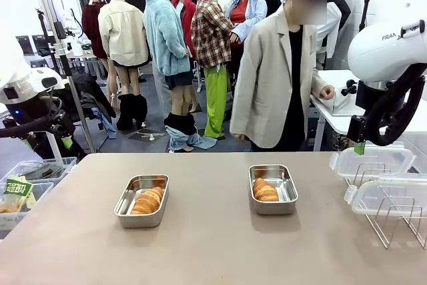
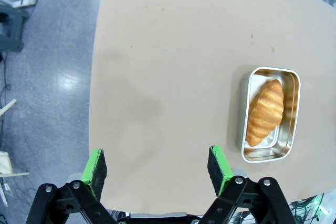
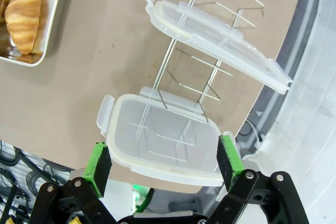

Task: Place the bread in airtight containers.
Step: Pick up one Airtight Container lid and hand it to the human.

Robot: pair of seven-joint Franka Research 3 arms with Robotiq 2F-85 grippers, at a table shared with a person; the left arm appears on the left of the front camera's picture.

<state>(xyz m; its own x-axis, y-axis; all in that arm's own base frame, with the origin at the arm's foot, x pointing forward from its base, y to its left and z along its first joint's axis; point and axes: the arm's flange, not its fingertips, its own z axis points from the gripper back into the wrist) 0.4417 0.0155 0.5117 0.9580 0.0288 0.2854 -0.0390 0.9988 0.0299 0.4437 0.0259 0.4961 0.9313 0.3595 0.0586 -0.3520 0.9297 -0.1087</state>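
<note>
Two steel airtight containers stand uncovered on the tan table, the left one (image 1: 123,206) and the right one (image 1: 288,191), each holding one golden piece of bread (image 1: 148,200) (image 1: 265,190). Their translucent lids (image 1: 370,161) (image 1: 390,195) rest on a wire rack at the table's right end. My left gripper (image 2: 157,169) hangs open over bare table near its edge, the left container (image 2: 290,109) and its bread (image 2: 266,111) off to one side. My right gripper (image 3: 164,161) is open above a lid (image 3: 163,140), with the other lid (image 3: 215,40) beyond and the right container (image 3: 50,30) farther off.
The wire rack (image 3: 210,80) stands under the lids at the table's right corner. A person (image 1: 280,78) stands at the far side, one hand on a neighbouring white table. Plastic bins (image 1: 33,178) sit on the floor at the left.
</note>
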